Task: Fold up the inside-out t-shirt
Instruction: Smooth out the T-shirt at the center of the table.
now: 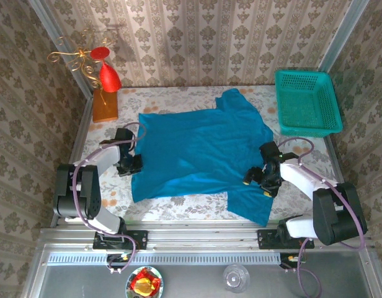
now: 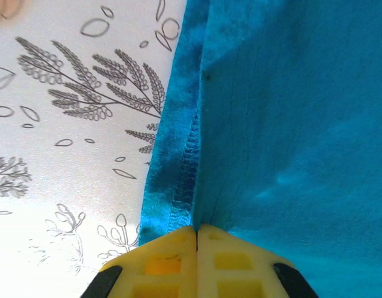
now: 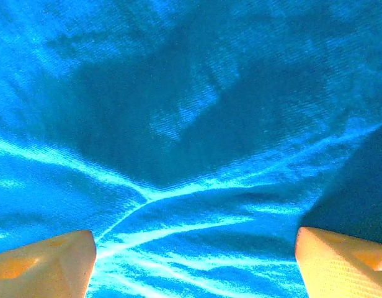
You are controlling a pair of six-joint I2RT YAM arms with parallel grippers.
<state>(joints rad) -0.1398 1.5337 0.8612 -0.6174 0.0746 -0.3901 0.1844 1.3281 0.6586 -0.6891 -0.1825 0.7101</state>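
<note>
The teal-blue t-shirt (image 1: 200,152) lies spread across the middle of the table, with one sleeve toward the back and a flap hanging toward the near right. My left gripper (image 1: 130,164) sits at the shirt's left edge. In the left wrist view its yellow fingers (image 2: 172,254) are pressed together, and my left gripper (image 2: 196,231) is shut on a raised fold of the t-shirt (image 2: 290,124) just beside the stitched hem. My right gripper (image 1: 263,177) hovers low over the shirt's right side. In the right wrist view my right gripper (image 3: 194,261) is open over wrinkled t-shirt cloth (image 3: 191,124), with nothing between its fingers.
A green mesh basket (image 1: 306,102) stands at the back right corner. A wooden block with a red and gold ornament (image 1: 105,93) stands at the back left. Floral tablecloth (image 1: 107,133) shows left of the shirt. A candy bowl (image 1: 144,282) and a glass (image 1: 235,277) sit on the near ledge.
</note>
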